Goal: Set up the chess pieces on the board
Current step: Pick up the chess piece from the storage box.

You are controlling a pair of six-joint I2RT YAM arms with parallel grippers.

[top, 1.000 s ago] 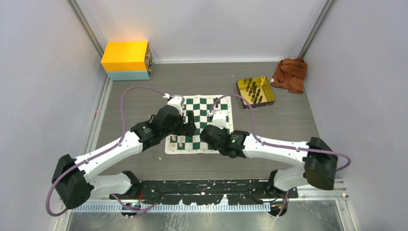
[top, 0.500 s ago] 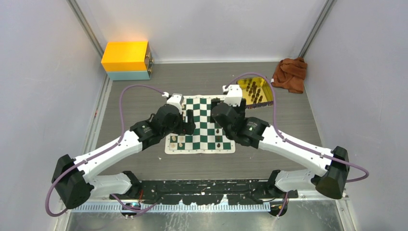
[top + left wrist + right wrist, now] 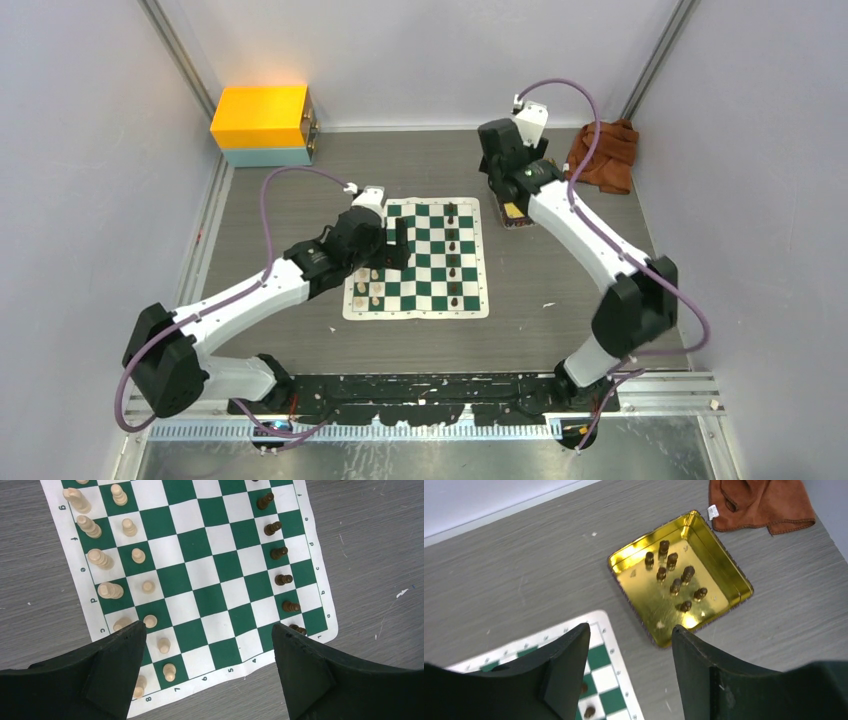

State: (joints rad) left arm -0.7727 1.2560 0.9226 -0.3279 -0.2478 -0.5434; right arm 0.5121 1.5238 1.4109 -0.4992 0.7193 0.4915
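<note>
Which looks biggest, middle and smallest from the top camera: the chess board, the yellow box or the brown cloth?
1. The board, clearly biggest.
2. The yellow box.
3. The brown cloth.
The box and cloth sit farther back, which may shrink them a little.

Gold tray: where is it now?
Right of the table, centre of right wrist view: the gold tray lies between the board and the brown cloth, holding dark pieces.

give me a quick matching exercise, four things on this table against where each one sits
1 cream pieces
2 gold tray
3 brown cloth
4 yellow box

a far left corner of the table
b on the board's left side
c past the board's far right corner, holding dark pieces
d beside the tray, far right corner

Pairs: 1-b, 2-c, 3-d, 4-a
</note>
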